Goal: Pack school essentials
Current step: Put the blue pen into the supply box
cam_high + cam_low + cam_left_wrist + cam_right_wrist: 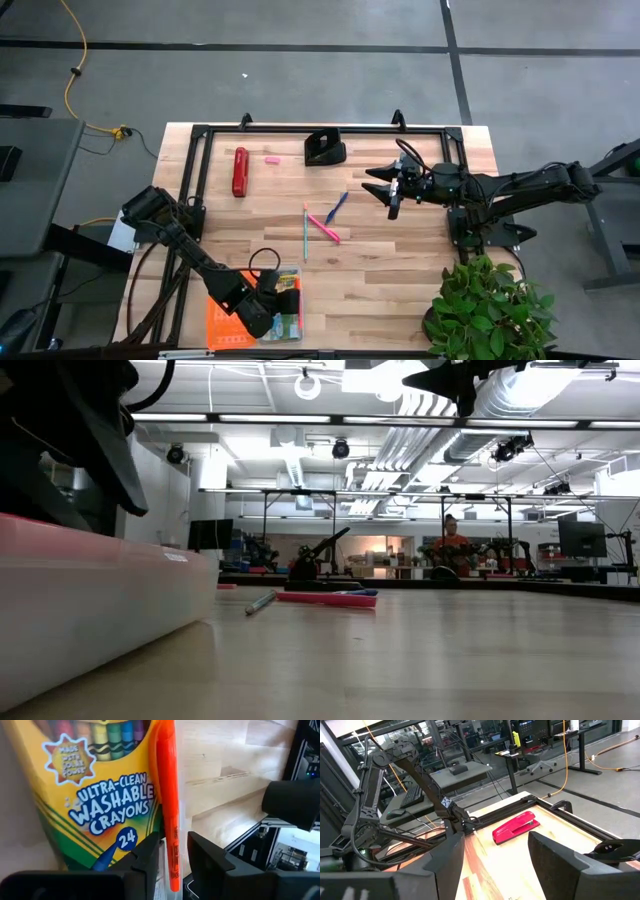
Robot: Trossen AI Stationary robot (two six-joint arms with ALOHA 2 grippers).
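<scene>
My left gripper (277, 305) is down at the table's near edge over an orange pencil case (225, 322) and is part open around a red-orange pen (170, 805). That pen lies along the yellow-green crayon box (95, 805), which sits in the case. A green pen (305, 238), a pink pen (324, 228) and a blue pen (337, 206) lie flat at mid-table. The tiny pink eraser (270, 157) is near the far edge. My right gripper (391, 190) hangs open above the table, right of the pens. The small green-and-white box does not show. My left gripper's two fingers stand apart on either side of the red-orange pen near its lower end (174, 855). The pen's shaft rests alongside the crayon box's front face (125, 810).
A long red stapler (240, 172) and a black tape dispenser (325, 148) sit near the far edge inside the black frame (200, 135). A potted plant (485, 305) stands at the near right corner. Bare wood lies between the pens and the case.
</scene>
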